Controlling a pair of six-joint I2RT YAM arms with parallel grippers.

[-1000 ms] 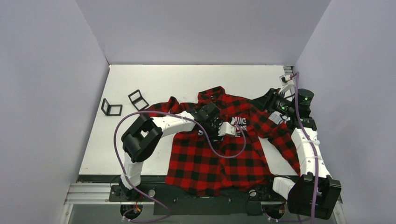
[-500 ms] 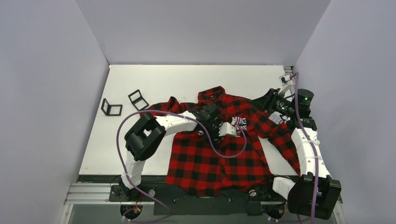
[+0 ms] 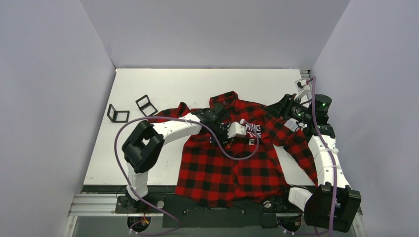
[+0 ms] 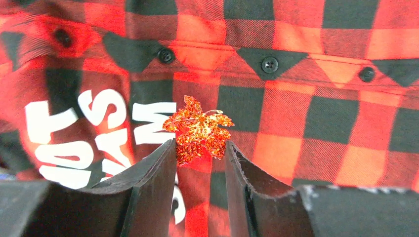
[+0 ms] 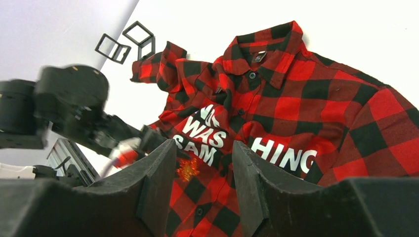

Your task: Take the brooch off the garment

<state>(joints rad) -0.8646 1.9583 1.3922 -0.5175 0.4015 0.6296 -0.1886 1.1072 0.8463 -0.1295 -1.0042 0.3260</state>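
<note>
Brooch (image 4: 197, 129), long axis upright, top lobe toward buttons (image 4: 269, 64) of garment (image 4: 316, 123), within narrow left pincer (image 4: 200, 148) (grip uncertain); right pincer (image 5: 203, 144) apart, empty.

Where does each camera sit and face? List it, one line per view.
Top external: above, behind the bases, looking down on the garment; both arms show.
Left wrist: close over the chest; the left pincer frames the brooch.
Right wrist: high above the garment's right side, looking across it; right pincer in front.
Shared: both wrist views show the brooch.
</note>
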